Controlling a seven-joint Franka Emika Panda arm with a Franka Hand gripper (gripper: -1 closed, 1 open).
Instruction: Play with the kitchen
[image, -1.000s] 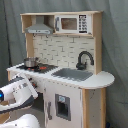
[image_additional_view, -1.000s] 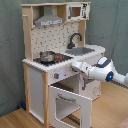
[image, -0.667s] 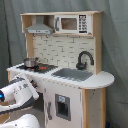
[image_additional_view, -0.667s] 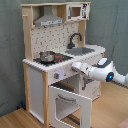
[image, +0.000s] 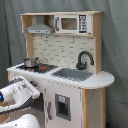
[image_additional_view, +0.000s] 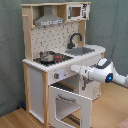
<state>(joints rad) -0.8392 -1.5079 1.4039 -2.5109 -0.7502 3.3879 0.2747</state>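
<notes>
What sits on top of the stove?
A small metal pot sits on the stove of the kitchen. Its inside isn't visible in either exterior view.

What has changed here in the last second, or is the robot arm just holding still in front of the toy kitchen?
Almost nothing visibly changed. The arm stays stretched toward the kitchen's front panel below the stove, its gripper close to the knobs, turned slightly about its own axis in both exterior views. The oven door hangs open as before, and the pot sits on the stove unmoved. Nothing was taken hold of or let go.
</notes>
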